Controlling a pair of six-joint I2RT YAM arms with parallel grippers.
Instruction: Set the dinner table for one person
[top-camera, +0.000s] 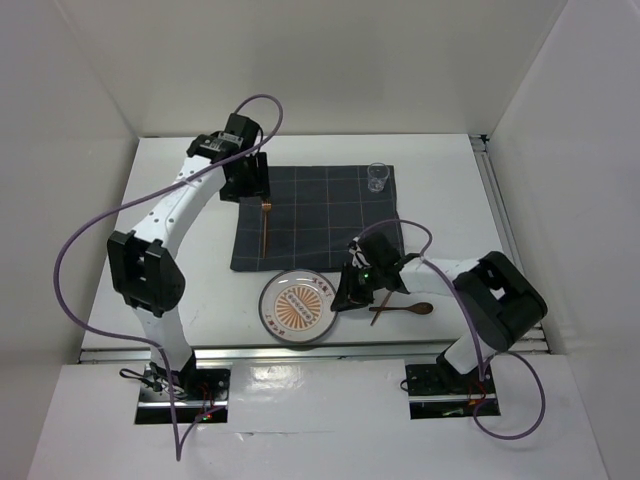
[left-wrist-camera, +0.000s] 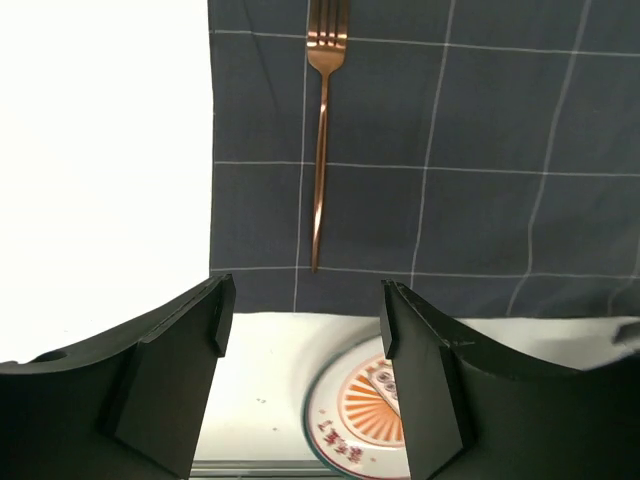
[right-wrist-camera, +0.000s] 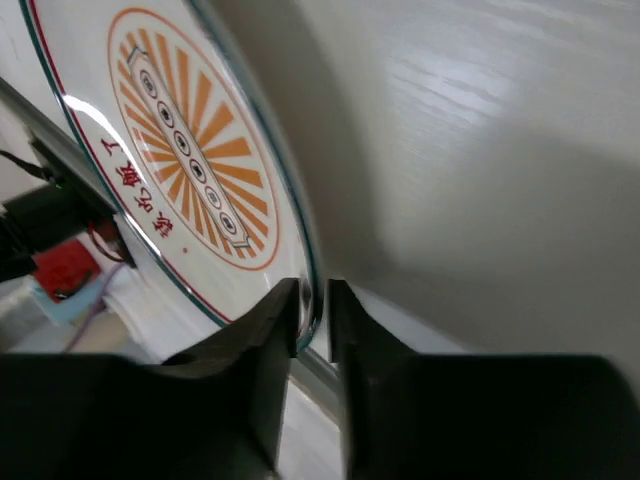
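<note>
The white plate (top-camera: 298, 308) with an orange sunburst lies near the front edge of the white dinner table (top-camera: 445, 200). My right gripper (top-camera: 347, 293) sits at its right rim. In the right wrist view the gripper (right-wrist-camera: 315, 295) has its jaws nearly closed round the plate's (right-wrist-camera: 190, 150) thin rim. My left gripper (top-camera: 250, 185) hovers open and empty over the left side of the dark checked mat (top-camera: 320, 215). A copper fork (top-camera: 264, 228) lies on the mat; in the left wrist view the fork (left-wrist-camera: 320, 150) is ahead of the open gripper (left-wrist-camera: 300, 300).
A clear glass (top-camera: 377, 177) stands on the mat's far right corner. A dark wooden spoon (top-camera: 405, 310) lies on the table right of the plate, under the right arm. A metal rail (top-camera: 300, 352) runs along the table's near edge.
</note>
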